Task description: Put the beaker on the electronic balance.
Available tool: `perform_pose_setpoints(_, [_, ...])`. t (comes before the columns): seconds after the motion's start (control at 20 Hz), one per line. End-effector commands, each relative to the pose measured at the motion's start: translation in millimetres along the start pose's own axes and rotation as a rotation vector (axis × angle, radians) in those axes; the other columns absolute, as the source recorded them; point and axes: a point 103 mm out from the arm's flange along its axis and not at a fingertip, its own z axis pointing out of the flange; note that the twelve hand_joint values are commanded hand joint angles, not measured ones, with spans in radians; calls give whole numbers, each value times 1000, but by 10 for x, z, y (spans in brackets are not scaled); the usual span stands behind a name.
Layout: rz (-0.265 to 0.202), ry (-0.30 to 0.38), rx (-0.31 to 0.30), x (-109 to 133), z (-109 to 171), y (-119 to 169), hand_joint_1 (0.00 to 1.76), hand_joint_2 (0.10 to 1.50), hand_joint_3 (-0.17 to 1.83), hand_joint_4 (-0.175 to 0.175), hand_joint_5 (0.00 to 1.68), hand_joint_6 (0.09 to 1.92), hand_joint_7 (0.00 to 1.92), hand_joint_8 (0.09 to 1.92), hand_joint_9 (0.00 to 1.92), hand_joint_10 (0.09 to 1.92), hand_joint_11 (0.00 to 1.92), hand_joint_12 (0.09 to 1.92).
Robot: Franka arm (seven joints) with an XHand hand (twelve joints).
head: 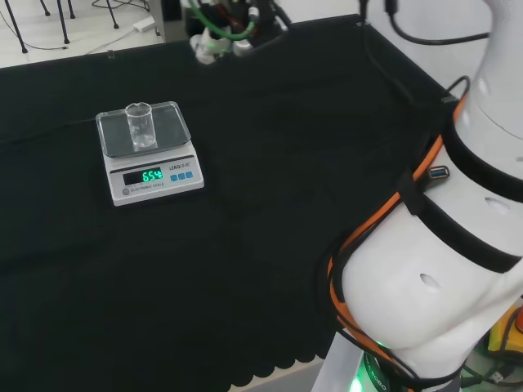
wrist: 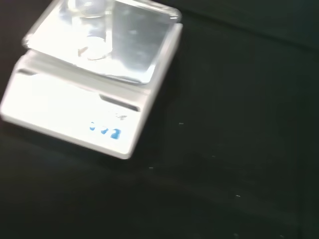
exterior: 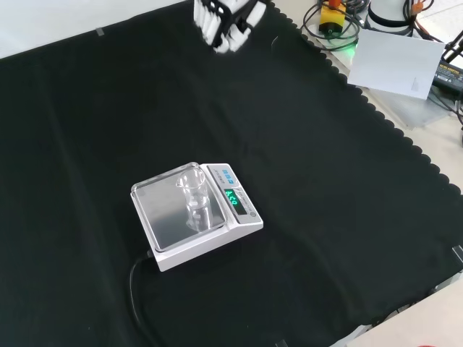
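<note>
Already, the small clear glass beaker [head: 140, 126] stood upright on the steel pan of the white electronic balance [head: 152, 181], at the left of the black-clothed tabletop [head: 270, 212] in the head view, its long axis vertical and mouth up. It looked light, rigid, slick and breakable, best taken round its side wall. The black and white hand [exterior: 224, 25] hovered well apart at the far edge; whether its fingers were apart or together, I cannot tell.
</note>
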Motion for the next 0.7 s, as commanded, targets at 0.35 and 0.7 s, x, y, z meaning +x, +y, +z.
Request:
perform_pose_setpoints(0.35, [323, 93, -75, -614, 199, -916, 1100, 1197, 20, -139, 807, 1276, 1005, 1014, 1121, 975, 1094, 1107])
perform_pose_setpoints(0.7, [358, 106, -87, -619, 260, -1197, 1085, 1200, 20, -130, 805, 1282, 1017, 981, 1117, 971, 1091, 1108])
